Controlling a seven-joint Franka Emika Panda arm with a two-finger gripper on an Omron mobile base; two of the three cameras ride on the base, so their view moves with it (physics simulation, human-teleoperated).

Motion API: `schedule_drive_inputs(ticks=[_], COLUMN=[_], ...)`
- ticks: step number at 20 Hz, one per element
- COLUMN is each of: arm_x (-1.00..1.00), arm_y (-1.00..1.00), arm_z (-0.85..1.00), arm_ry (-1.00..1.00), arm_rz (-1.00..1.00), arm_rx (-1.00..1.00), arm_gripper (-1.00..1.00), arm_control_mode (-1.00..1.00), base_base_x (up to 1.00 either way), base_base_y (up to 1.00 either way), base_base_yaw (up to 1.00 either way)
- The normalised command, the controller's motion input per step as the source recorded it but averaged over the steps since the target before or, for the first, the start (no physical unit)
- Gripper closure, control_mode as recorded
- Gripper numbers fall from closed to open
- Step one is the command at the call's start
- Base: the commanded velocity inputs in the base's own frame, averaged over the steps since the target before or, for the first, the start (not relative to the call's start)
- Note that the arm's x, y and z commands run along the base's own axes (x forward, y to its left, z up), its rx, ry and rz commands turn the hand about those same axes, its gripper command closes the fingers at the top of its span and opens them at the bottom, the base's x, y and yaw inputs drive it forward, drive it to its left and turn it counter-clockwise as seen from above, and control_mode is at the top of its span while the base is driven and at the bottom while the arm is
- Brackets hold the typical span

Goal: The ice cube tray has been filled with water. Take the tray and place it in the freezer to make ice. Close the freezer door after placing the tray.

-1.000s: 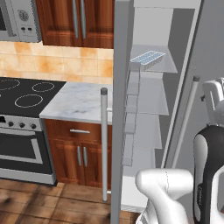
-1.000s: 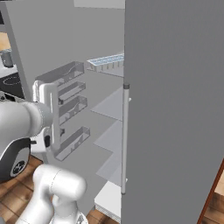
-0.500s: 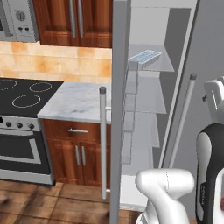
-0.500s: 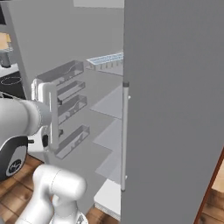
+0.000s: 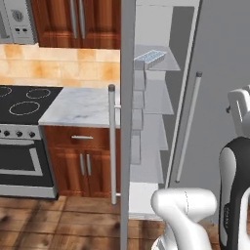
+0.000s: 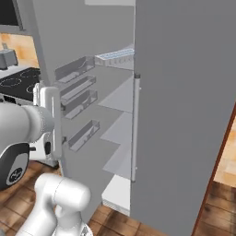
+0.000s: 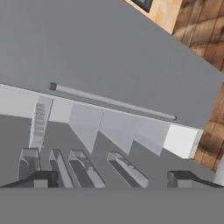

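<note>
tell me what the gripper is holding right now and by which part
Nothing is held. The gripper is open, its fingertips wide apart with only air between them. The ice cube tray lies on the freezer's top shelf.

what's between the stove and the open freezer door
In the left base view, a marble counter over a brown wooden cabinet fills the stretch between the stove and the freezer door.

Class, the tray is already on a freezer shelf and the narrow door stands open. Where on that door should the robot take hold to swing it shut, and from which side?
Best bet: the freezer door by its handle, a long upright bar standing off the outer face. Grip near mid-height from the stove side, with the open tool straddling the bar crosswise. The ice cube tray sits back on the shelf.
</note>
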Motion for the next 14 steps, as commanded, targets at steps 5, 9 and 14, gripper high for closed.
schedule_drive_inputs(ticks=[5,9,14], arm_x=[0.00,0.00,0.00], arm_y=[0.00,0.00,0.00], arm_z=[0.00,0.00,0.00], arm_ry=[0.00,0.00,0.00], arm_rz=[0.00,0.00,0.00], arm_rx=[0.00,0.00,0.00], arm_gripper=[-1.00,-1.00,-1.00], arm_control_mode=[1.00,1.00,1.00], base_base_x=[-0.38,-0.04,0.09], base_base_y=[0.24,0.41,0.76], base_base_yaw=[-0.21,-0.24,-0.16])
